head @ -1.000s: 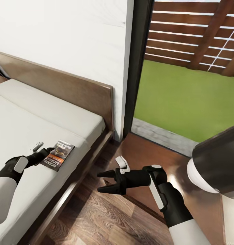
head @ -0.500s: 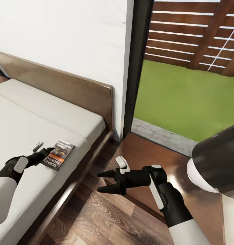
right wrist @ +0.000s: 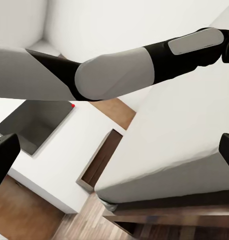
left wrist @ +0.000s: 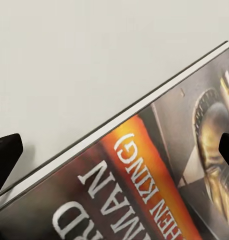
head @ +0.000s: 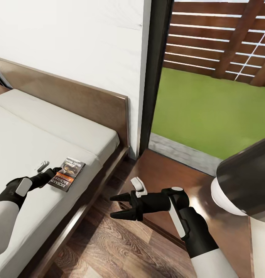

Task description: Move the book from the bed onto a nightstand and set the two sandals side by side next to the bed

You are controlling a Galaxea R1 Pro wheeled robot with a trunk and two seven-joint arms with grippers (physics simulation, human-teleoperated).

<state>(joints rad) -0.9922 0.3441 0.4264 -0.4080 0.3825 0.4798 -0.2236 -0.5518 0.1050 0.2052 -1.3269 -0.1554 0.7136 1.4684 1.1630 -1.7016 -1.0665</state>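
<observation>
Room: white wall, dark-framed glass window showing grass and a slatted fence, wood-plank floor.
Bed: the bed at the head view's left, dark brown frame and headboard, plain off-white mattress.
Left pincer: the left pincer lies low on the mattress with its tips at the near edge of the book; the left wrist view has a dark fingertip at each side, standing wide, the cover between them. Whether they touch the book cannot be told.
Book: the book lies flat on the mattress near the bed's side edge, orange band and white lettering up.
Small white thing: a small pale part of the left gripper itself.
Right pincer: the right pincer hangs over the floor beside the bed, fingers wide, holding nothing.
Nightstand: the nightstand, glossy reddish-brown surface, partly hidden by the right arm.
Cut off: a dark and white rounded robot part at the right edge.
</observation>
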